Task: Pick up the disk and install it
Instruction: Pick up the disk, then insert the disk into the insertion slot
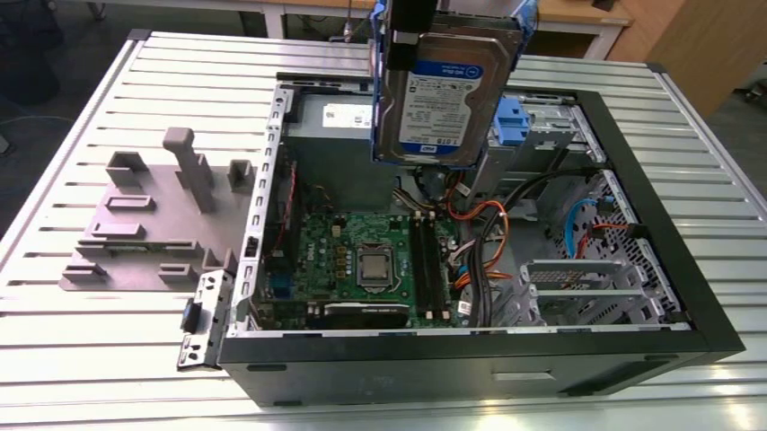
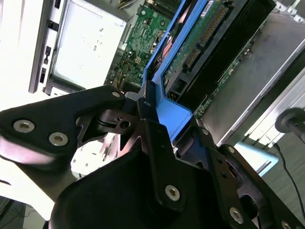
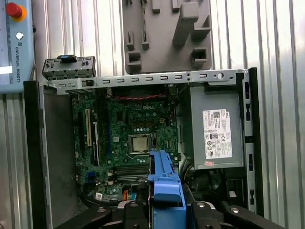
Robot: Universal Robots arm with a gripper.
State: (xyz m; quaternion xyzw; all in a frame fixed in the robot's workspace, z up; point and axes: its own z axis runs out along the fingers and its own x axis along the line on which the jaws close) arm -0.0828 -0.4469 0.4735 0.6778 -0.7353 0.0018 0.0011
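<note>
The disk, a silver hard drive with a blue-and-white label in blue carrier rails, hangs upright in the air over the back part of the open computer case. My gripper comes down from above and is shut on the disk's upper end. In the second wrist view my gripper clamps the blue carrier rail, with the computer's motherboard beyond it. In the first wrist view the blue carrier sticks out from my gripper above the motherboard.
Inside the case lie a green motherboard, a grey power-supply box, orange and black cables, a blue bracket and metal drive cages. A grey moulded fixture stands on the slatted table. A pendant with a red button lies beside the table.
</note>
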